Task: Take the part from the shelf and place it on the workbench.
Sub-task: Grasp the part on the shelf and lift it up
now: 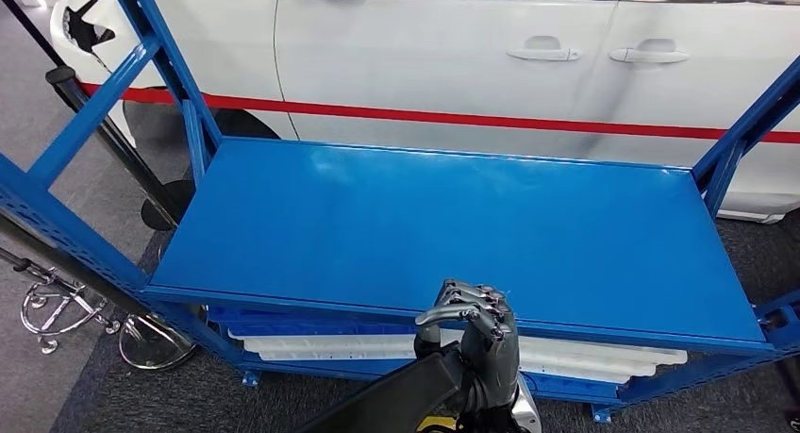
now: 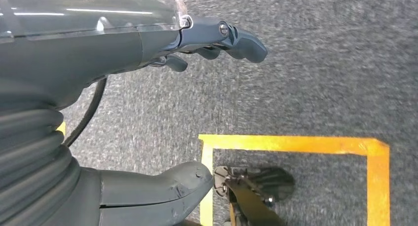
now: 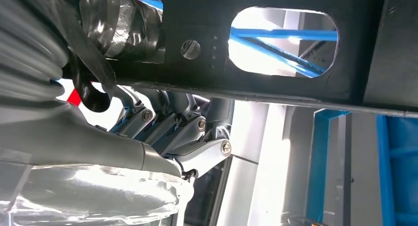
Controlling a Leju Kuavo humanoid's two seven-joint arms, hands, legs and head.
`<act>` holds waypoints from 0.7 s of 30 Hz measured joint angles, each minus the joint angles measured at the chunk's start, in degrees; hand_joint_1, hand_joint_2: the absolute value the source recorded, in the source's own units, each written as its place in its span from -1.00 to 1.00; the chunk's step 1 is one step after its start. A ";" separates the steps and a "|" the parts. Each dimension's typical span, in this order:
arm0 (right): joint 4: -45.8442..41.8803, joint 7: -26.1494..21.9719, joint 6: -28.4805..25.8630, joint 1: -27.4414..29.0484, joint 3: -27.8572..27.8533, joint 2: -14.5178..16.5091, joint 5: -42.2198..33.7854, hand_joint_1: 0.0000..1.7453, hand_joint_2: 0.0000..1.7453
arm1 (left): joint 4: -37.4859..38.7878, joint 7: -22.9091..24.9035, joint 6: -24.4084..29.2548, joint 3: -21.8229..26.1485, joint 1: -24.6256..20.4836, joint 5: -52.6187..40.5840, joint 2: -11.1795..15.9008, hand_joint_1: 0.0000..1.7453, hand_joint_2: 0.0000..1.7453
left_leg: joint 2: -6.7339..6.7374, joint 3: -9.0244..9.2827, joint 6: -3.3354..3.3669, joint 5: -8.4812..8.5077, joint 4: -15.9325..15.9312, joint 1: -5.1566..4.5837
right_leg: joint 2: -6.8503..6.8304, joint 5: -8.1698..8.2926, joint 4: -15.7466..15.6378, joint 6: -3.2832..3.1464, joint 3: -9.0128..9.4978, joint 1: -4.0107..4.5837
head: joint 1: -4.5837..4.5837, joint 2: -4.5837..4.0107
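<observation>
My right hand (image 1: pixel 472 343) hangs in front of the blue shelf's (image 1: pixel 453 225) front edge, fingers wrapped around a flat black part (image 1: pixel 396 395) that slants down to the left. In the right wrist view the same black part (image 3: pixel 276 44), with an oblong slot and a small round hole, lies across my curled fingers (image 3: pixel 187 132). My left hand (image 2: pixel 148 48) hangs over the floor with fingers and thumb apart and nothing in it. The shelf's top board is bare.
Long white panels (image 1: pixel 311 343) lie on the lower shelf level. A white car with a red stripe (image 1: pixel 528 56) stands right behind the shelf. Blue uprights (image 1: pixel 57 159) frame both ends. Chrome stand feet (image 1: pixel 66 306) sit at the left. Yellow floor tape (image 2: pixel 296 143) marks the grey carpet.
</observation>
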 joint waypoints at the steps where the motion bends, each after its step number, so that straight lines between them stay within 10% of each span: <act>1: 0.01 -0.02 0.09 0.04 -0.01 0.01 -0.06 1.00 1.00 | 0.00 0.22 -0.08 0.25 -0.05 0.17 -0.02 -1.00 1.00 | 0.09 0.02 0.29 0.30 -0.18 0.12 | 0.00 -1.73 2.34 0.21 -0.97 -0.05 | 0.01 0.00; 5: 0.17 -0.04 0.85 -0.01 0.01 0.04 -0.52 1.00 1.00 | 0.00 1.81 -0.25 0.87 -0.17 0.48 -0.02 -1.00 1.00 | 0.22 -0.94 0.54 0.52 0.42 -0.06 | 0.00 -7.27 13.90 0.65 -5.80 -0.19 | 0.00 0.00; 10: 0.28 -0.05 1.52 -0.53 0.03 0.22 -0.77 1.00 1.00 | 0.00 2.54 -0.51 0.99 -0.24 0.04 -0.05 -1.00 1.00 | 0.03 -2.17 -0.09 0.41 2.05 -0.24 | 0.02 -0.92 0.74 0.03 1.28 -0.11 | -0.01 0.00; 14: 0.24 0.17 1.67 -2.41 0.04 0.35 -0.39 1.00 1.00 | 0.00 2.78 -0.99 1.04 -0.30 -0.43 -0.01 -1.00 1.00 | -0.07 -3.01 -1.56 0.57 2.60 -0.22 | 0.08 0.30 -0.15 -1.46 0.65 0.03 | -0.01 0.00; 19: 0.09 2.56 2.71 -7.08 0.57 0.66 1.08 1.00 1.00 | 0.00 3.38 -1.79 1.02 -0.60 -1.42 0.05 -1.00 1.00 | -0.09 -7.36 -2.82 -9.13 15.70 0.21 | -0.23 2.74 -0.37 -2.66 -2.06 0.04 | -0.01 0.00; 21: 0.42 3.86 3.19 -8.51 1.13 0.79 1.76 1.00 1.00 | 0.00 3.80 -1.95 1.02 -0.64 -2.00 0.07 -1.00 1.00 | -0.09 -6.05 -2.75 -9.53 16.36 0.20 | -0.31 3.76 -0.22 -2.62 -3.50 0.19 | -0.02 0.00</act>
